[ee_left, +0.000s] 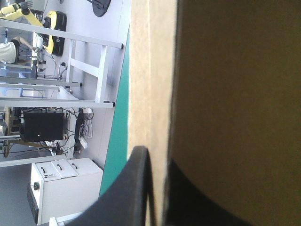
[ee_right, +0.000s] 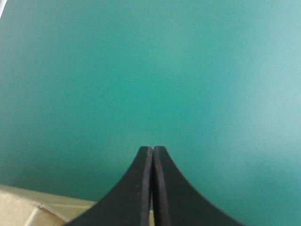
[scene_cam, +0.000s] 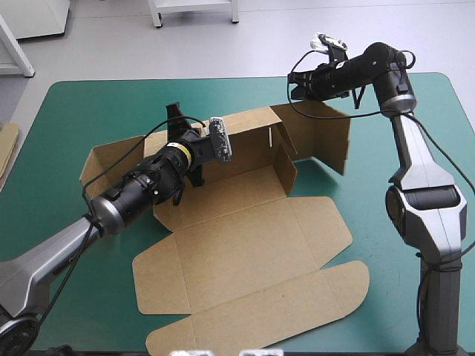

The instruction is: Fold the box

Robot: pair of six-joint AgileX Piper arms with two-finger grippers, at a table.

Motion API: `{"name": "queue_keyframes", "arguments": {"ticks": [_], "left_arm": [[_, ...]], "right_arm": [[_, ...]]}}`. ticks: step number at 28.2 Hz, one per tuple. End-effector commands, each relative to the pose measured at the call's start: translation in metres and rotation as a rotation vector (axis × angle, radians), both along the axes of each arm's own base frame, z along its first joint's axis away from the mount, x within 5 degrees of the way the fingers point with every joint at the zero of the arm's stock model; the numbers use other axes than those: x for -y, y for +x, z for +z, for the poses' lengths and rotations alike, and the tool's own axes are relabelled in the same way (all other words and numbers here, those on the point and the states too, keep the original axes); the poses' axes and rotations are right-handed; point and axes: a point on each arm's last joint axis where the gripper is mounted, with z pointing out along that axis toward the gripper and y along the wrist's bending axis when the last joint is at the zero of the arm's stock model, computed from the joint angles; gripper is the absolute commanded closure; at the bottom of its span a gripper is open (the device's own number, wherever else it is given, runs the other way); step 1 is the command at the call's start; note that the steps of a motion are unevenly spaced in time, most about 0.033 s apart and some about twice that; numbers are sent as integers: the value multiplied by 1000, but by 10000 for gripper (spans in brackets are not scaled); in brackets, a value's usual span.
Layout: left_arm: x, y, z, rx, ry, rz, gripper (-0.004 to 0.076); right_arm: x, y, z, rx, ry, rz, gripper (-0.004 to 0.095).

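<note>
My left end effector [ee_left: 157, 190] clamps the box [scene_cam: 245, 245] by its upright far wall, light, stiff, crease-prone board I'd judge; right end effector [ee_right: 153, 153] is together, empty.

— We see two arms. The left arm [scene_cam: 52, 256] begins as a silver-grey tube, then swells into a fat black cylinder.
— We also note a yellow ring [scene_cam: 178, 154] round that cylinder near the wrist.
— On the right arm [scene_cam: 415, 152] we find the same silver-grey shells, smooth and rounded, with a dark drum [scene_cam: 423, 202] set between two of them.
— Past its elbow we see it turn black, like the other arm's.
— For the left gripper [ee_left: 156, 155] we make out matt black fins, broad at the base.
— We see the same on the right gripper [ee_right: 153, 149]: black fins curving up to thin tips.
</note>
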Motion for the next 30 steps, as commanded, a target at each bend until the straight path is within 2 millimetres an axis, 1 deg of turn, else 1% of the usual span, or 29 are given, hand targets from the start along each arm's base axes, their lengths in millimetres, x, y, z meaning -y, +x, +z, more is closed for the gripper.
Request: {"name": "queue_keyframes", "arguments": {"ticks": [1,4,12,16,25,27,30], "left_arm": [[-6,0,-3,-68,-99,79,732],[-6,1,-2,-56,-111,68,732],[-4,2,-1,-48,-138,61,732],[-4,2,-1,-49,-142,61,732],[-4,2,-1,-49,-144,61,732],[-4,2,-1,-49,-144,61,732],[-4,2,-1,-49,-145,62,732]], "right_arm": [[5,-25,48,66,16,8,921],[6,-30,54,69,10,-4,921],[2,-48,35,-31,-36,36,921],[-1,-58,36,-24,-63,72,921],[2,-72,55,57,-94,114,921],[2,-73,54,56,-98,117,921],[1,-74,47,35,-97,135,921]]}}
